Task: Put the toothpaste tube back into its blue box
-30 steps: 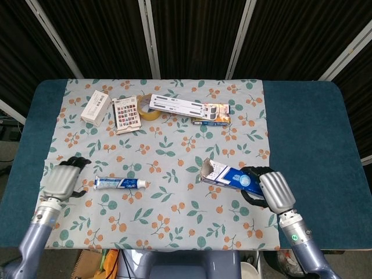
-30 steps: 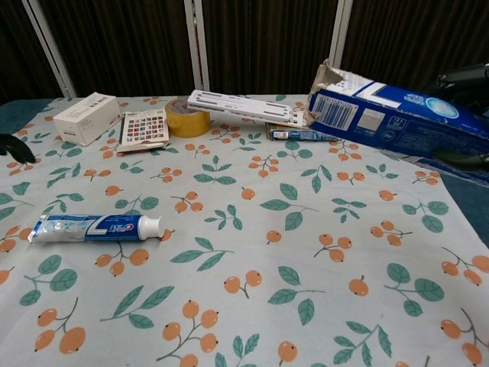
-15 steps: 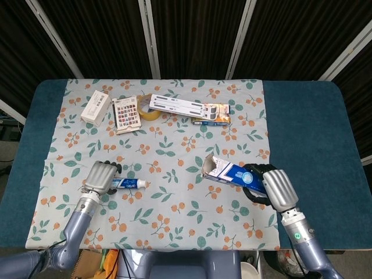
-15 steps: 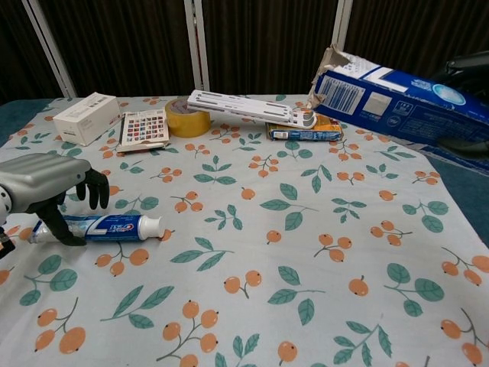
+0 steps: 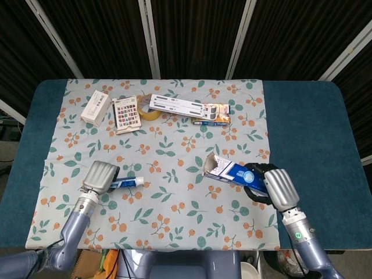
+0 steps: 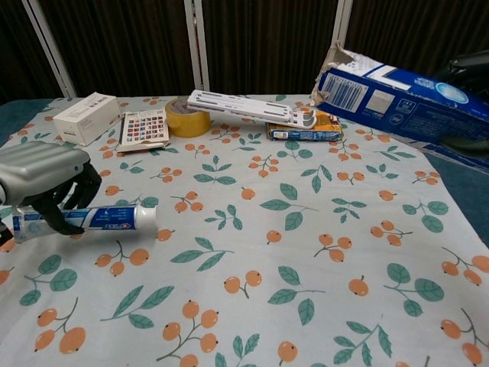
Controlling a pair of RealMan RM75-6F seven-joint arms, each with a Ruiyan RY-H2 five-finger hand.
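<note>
1. toothpaste tube [image 6: 99, 218] is held just above the near left of the floral cloth [image 5: 174, 151], white cap end pointing to the middle of the table
2. left hand [image 6: 42, 180] is over the tail half of the tube, dark fingers [image 6: 57, 214] curled down around it, gripping it; the tube is lifted just off the cloth
3. blue box [image 5: 229, 173] is at the near right, held by the right hand [image 5: 273, 186], fingers wrapped around its closed end
4. the box is off the cloth, tilted, torn open end [image 6: 332, 65] facing left toward the tube
5. tube and box are well apart, bare cloth between them
6. far side of the cloth: white box [image 5: 96, 107] at left, a card of coloured squares [image 5: 127, 113] just beside it
7. roll of yellow tape [image 6: 188, 118] next to the card, a long white slotted bracket [image 5: 180, 105] with one end over the tape
8. small orange and blue pack [image 5: 212, 115] at the right end of the bracket
9. blue table [image 5: 308, 133] shows bare at both sides of the cloth
</note>
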